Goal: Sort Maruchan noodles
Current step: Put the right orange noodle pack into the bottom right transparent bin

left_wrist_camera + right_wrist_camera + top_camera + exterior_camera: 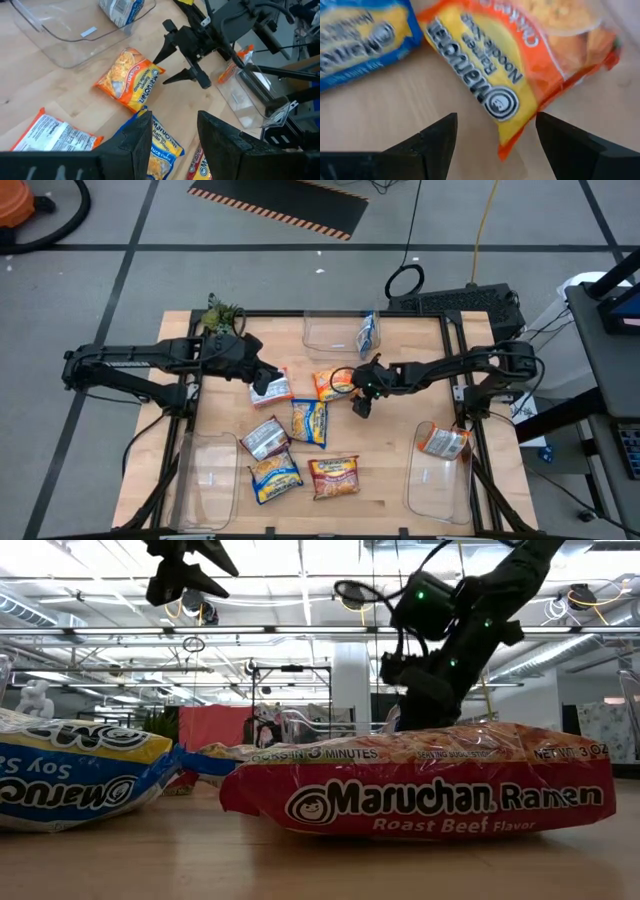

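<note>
Hovering with jaws spread: right gripper (360,402) just beside orange chicken packet (331,383); left gripper (268,386), part-open, empty. Lying inside right-edge bin (440,480): one orange-and-silver packet (443,442).

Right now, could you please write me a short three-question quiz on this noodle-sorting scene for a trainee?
1. True or false: the right tool is shut on a packet.
2. What sits in the far bin: A, a blue packet; B, an orange packet; C, nothing?
3. Which packet lies nearest the right tool?

Key:
1. False; it is open and empty.
2. A.
3. The orange chicken packet.
</note>
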You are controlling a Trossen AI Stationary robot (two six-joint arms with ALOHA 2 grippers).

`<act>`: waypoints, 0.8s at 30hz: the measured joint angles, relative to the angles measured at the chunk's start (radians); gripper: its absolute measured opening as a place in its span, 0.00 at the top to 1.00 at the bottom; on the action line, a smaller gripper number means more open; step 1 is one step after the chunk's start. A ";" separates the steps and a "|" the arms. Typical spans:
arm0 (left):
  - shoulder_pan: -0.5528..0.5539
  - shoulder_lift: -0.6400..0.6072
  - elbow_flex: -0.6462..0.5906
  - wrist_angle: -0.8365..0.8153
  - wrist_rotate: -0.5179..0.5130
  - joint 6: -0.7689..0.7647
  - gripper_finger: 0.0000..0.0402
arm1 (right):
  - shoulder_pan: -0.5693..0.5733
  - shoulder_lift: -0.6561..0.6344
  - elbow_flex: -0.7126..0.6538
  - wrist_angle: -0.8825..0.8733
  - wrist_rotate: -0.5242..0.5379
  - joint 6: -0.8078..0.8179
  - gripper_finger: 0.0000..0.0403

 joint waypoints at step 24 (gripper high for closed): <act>0.000 0.000 0.000 -0.028 -0.015 -0.024 0.60 | 0.000 0.107 0.002 0.111 0.014 0.014 0.55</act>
